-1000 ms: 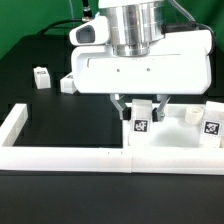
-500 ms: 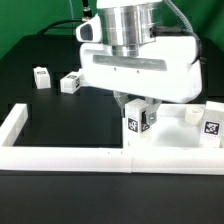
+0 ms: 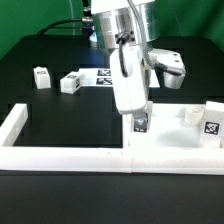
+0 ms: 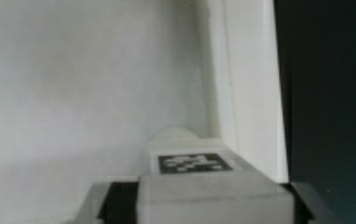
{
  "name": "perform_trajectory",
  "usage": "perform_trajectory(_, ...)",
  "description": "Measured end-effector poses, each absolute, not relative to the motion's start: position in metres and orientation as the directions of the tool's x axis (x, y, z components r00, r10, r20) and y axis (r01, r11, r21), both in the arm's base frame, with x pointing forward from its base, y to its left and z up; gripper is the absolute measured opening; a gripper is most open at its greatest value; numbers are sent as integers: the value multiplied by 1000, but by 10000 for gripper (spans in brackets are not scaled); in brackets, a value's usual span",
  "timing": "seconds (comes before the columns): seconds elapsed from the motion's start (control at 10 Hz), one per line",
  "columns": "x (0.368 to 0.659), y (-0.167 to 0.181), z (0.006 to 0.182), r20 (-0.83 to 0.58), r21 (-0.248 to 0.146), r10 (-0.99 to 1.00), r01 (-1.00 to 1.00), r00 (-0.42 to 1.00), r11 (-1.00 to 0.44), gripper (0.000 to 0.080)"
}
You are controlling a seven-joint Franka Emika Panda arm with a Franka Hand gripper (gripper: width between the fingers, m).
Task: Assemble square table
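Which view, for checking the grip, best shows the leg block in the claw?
Wrist view: the leg block sits close up, tag visible, held in the claw. Exterior view shows only its tagged face under the arm.

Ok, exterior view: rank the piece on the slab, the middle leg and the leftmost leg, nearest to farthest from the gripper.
1. Piece on the slab: just to the exterior view's right of the gripper, which grips the held leg.
2. Middle leg: on the black table, toward the exterior view's left.
3. Leftmost leg: farther left again.
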State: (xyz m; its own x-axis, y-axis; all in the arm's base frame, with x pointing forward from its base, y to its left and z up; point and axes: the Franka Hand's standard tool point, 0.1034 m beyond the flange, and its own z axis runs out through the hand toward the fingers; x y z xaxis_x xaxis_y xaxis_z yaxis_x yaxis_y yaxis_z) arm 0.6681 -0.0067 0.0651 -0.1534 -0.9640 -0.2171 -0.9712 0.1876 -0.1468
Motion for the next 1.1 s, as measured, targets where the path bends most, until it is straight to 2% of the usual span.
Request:
perform_trajectory(0.1, 668, -7, 65, -215, -149, -966, -973, -144, 179, 296)
perform_trajectory(0.2, 668, -7, 65, -206, -158, -975, -980, -89, 123, 478)
perform_trajectory(0.3, 667, -13, 65, -172, -177, -971, -975, 164, -134, 591)
perform_trajectory(0.4, 668, -16, 66, -151, -198, -933, -934, 328, -297, 591)
perform_trajectory(0.5, 666, -14, 67, -131, -194, -875, -878, 466, -438, 637)
perform_trajectory(0.8, 666, -16, 65, -91, -213, -796, -792, 599, -572, 646)
perform_trajectory(0.9, 666, -14, 65, -56, -201, -716, -710, 696, -675, 648)
perform_trajectory(1.0, 666, -7, 66, 4, -161, -519, -512, 855, -844, 648)
perform_trajectory(1.1, 666, -3, 66, 12, -164, -463, -455, 886, -875, 648)
